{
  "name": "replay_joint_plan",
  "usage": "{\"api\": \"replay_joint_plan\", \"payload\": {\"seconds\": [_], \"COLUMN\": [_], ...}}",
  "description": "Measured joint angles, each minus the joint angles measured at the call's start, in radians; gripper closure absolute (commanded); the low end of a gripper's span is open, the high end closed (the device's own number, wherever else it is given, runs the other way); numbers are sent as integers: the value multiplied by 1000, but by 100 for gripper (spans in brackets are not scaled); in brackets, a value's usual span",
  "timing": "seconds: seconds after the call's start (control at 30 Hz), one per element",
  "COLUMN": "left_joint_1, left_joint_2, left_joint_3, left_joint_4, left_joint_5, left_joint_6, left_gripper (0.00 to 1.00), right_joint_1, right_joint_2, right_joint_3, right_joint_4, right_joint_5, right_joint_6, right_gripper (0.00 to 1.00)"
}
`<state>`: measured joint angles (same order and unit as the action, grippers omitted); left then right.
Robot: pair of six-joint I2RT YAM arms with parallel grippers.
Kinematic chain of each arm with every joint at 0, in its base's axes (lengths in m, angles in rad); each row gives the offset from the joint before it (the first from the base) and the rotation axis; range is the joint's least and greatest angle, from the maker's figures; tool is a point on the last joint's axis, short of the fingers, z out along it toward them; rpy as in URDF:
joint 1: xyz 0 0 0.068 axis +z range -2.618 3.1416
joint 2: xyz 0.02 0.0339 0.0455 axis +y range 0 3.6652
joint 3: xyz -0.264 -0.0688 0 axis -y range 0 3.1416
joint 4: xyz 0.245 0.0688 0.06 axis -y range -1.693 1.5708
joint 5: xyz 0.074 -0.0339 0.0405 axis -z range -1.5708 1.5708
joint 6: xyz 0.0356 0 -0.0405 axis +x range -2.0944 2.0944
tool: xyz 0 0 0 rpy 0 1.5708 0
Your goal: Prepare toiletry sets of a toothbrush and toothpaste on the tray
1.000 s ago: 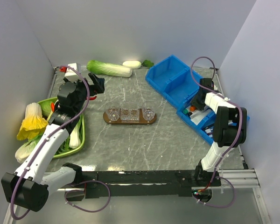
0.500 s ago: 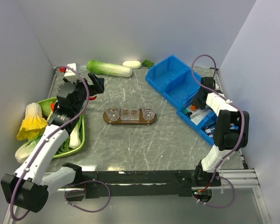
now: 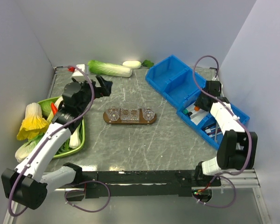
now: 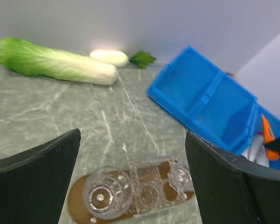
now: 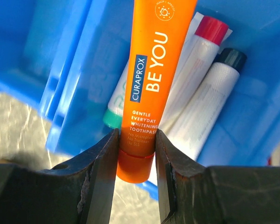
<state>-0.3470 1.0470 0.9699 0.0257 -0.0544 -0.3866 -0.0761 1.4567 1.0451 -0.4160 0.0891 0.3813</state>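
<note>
The dark-brown tray (image 3: pixel 107 120) lies mid-table with three clear cups (image 3: pixel 129 114) on it; it also shows in the left wrist view as the tray (image 4: pixel 77 201). My left gripper (image 3: pixel 104 85) hovers just left of and behind it, open and empty (image 4: pixel 132 140). My right gripper (image 3: pixel 200 104) hangs over the near blue bin (image 3: pixel 233 113), shut on the cap end of the orange toothpaste (image 5: pixel 154 70), which is seen from above as the toothpaste (image 3: pixel 196 108). I cannot pick out a toothbrush among the bin's contents.
White tubes with red (image 5: pixel 210 32) and dark (image 5: pixel 228 60) caps lie in the bin under the toothpaste. A second blue bin (image 3: pixel 172 81) stands behind. A cabbage (image 3: pixel 109 68) lies at the back, and a green dish (image 3: pixel 82 135) of vegetables stands at the left.
My left gripper has swung right, toward the tray, staying open. My right wrist has risen over the bin, still gripping the orange tube.
</note>
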Motion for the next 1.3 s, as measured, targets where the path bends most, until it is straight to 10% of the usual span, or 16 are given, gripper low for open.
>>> {"api": "replay_joint_plan", "payload": {"seconds": [0.6, 1.3], "left_joint_1": [-197, -431], "left_joint_2": [271, 538], "left_joint_3": [192, 323], "left_joint_4": [-27, 14], "left_joint_5": [270, 222], "left_joint_6": [-219, -423], "left_gripper": [4, 4], "right_joint_1": [293, 625], "right_joint_2": [-447, -634], "right_joint_3": [-146, -283], "right_joint_4": [2, 51], "right_joint_5": [-42, -97], "right_joint_6": [-166, -93], "right_gripper": [100, 100]}}
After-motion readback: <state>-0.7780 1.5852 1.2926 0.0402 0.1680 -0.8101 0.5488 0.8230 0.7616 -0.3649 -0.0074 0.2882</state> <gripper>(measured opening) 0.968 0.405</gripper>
